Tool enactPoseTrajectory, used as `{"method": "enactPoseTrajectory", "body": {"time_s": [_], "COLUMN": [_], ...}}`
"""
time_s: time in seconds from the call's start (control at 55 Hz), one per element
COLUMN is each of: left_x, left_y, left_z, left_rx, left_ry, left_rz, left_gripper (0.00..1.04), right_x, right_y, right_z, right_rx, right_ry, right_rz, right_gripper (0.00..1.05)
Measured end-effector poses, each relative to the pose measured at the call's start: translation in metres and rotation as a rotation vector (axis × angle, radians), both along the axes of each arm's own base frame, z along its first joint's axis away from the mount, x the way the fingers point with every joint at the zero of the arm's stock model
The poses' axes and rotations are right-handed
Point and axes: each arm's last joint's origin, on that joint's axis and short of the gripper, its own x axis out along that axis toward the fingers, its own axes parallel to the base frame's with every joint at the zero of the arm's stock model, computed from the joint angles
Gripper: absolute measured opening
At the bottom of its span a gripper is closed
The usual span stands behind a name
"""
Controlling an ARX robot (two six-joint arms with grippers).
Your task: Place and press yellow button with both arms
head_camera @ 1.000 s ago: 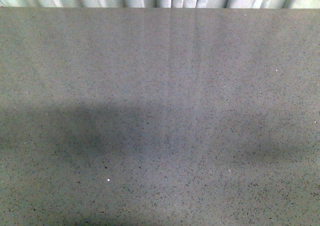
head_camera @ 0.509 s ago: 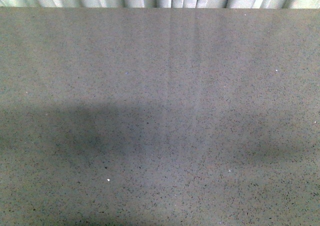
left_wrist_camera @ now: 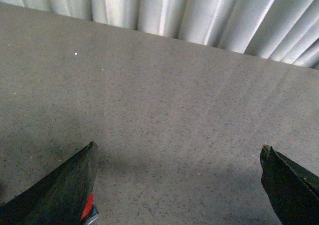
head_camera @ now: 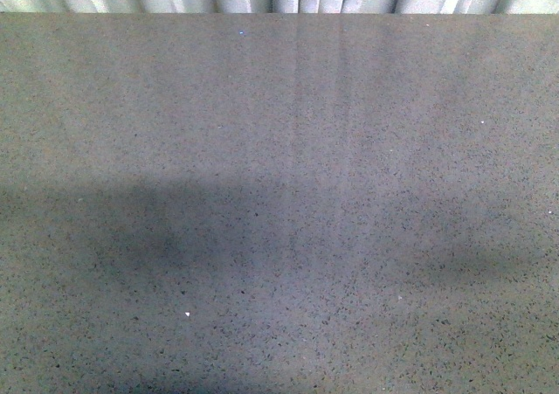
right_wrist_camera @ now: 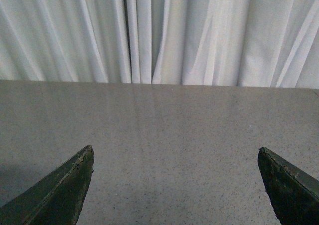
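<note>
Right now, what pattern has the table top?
Table top: grey with fine dark speckles; clearest in front view.

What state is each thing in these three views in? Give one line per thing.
Left gripper: open, holding nothing.
Right gripper: open, holding nothing.
Button: only an orange sliver shows past the left gripper; cannot tell if it is pressed.
Curtain: drawn shut, hanging in folds.
Table: level, partly in shadow.
</note>
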Motion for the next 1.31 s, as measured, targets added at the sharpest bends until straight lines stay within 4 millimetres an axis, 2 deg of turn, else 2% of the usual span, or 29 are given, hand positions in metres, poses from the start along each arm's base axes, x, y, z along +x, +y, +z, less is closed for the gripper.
{"method": "enactPoseTrajectory", "body": {"time_s": [0.164, 0.364, 0.745, 0.982, 1.309], "left_x": [0.021, 0.034, 0.023, 0.017, 0.024], "left_y": [0.019, 0.035, 0.081, 0.109, 0.119], "left_z": [-0.018, -0.038, -0.061, -0.091, -0.105], "left_rx": [0.002, 0.007, 0.024, 0.036, 0.047], "left_ry": [0.044, 0.066, 0.089, 0.146, 0.168], "left_rz": [0.084, 0.146, 0.297, 0.385, 0.413], "left_gripper": [0.96, 0.96, 0.96, 0.96, 0.96], "right_x": [0.0, 0.0, 0.0, 0.0, 0.0], "right_y": [0.0, 0.0, 0.0, 0.0, 0.0], "right_z": [0.0, 0.0, 0.0, 0.0, 0.0], "right_rx": [0.0, 0.0, 0.0, 0.0, 0.0], "right_ry": [0.0, 0.0, 0.0, 0.0, 0.0], "right_rz": [0.0, 0.0, 0.0, 0.0, 0.0], "right_gripper": [0.96, 0.96, 0.96, 0.96, 0.96]}}
